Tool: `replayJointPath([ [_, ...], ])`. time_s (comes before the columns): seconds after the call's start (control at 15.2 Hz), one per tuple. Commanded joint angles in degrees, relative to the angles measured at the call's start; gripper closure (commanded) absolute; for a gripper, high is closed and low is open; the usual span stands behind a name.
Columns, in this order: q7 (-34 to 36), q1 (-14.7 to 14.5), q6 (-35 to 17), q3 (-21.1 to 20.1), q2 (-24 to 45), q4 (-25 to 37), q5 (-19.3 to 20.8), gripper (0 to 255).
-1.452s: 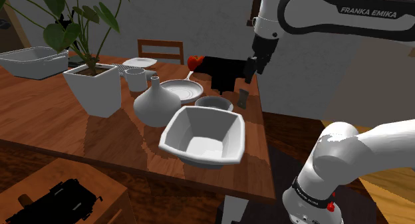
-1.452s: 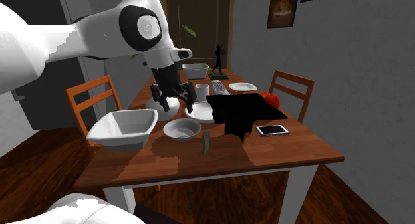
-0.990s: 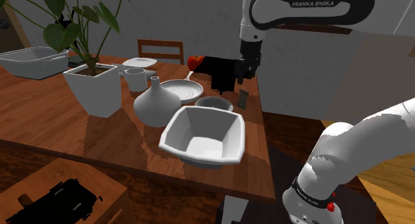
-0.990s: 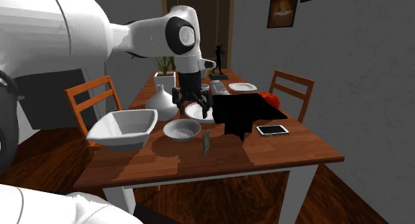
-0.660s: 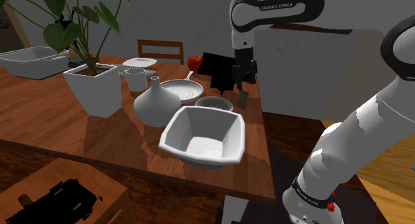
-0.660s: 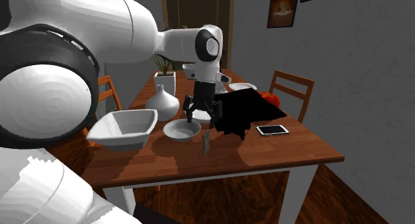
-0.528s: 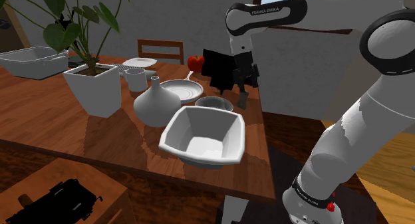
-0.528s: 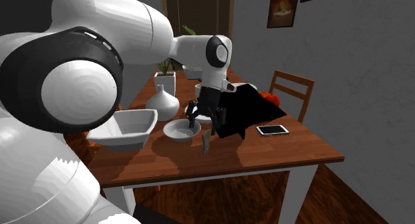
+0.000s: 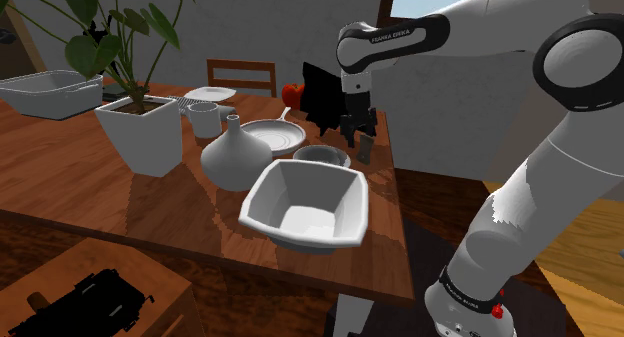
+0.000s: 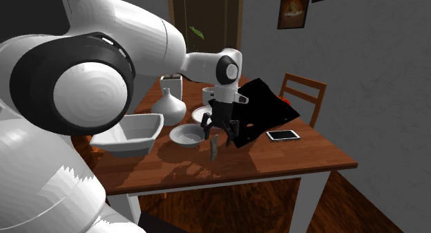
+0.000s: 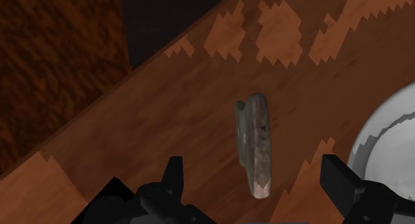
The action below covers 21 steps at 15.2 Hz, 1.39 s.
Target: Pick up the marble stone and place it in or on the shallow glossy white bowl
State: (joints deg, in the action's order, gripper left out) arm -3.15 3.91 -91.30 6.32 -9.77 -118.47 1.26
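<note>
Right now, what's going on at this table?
A white Franka arm has its black gripper poised just above a thin grey stone. The stone stands on edge on the wooden table, beside a shallow round bowl. The fingers are open, one on each side of the stone, not touching it. The stone is not lifted yet and is not in the bowl.

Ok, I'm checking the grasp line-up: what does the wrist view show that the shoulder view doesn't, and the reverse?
Wrist view: the gripper with open fingers flanking the stone, which stands on edge, untouched. Shoulder view: the square bowl, vase and plant pot farther along the table. Both: the gripper just above the stone, near the table's edge.
</note>
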Motion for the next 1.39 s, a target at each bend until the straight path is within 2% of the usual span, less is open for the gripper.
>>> replayJointPath([
  [0.0,0.0,0.0,-1.0,0.0,-0.2,-0.8,0.0,0],
  [0.4,0.0,-0.1,-1.0,0.0,-0.2,-0.8,0.0,0],
  [0.46,0.0,-0.1,-1.0,0.0,-0.2,-0.8,0.0,255],
  [1.06,0.0,-0.1,-1.0,0.0,-0.2,-0.8,0.0,255],
  [1.32,0.1,-0.1,2.1,-0.1,-0.6,1.9,0.0,255],
])
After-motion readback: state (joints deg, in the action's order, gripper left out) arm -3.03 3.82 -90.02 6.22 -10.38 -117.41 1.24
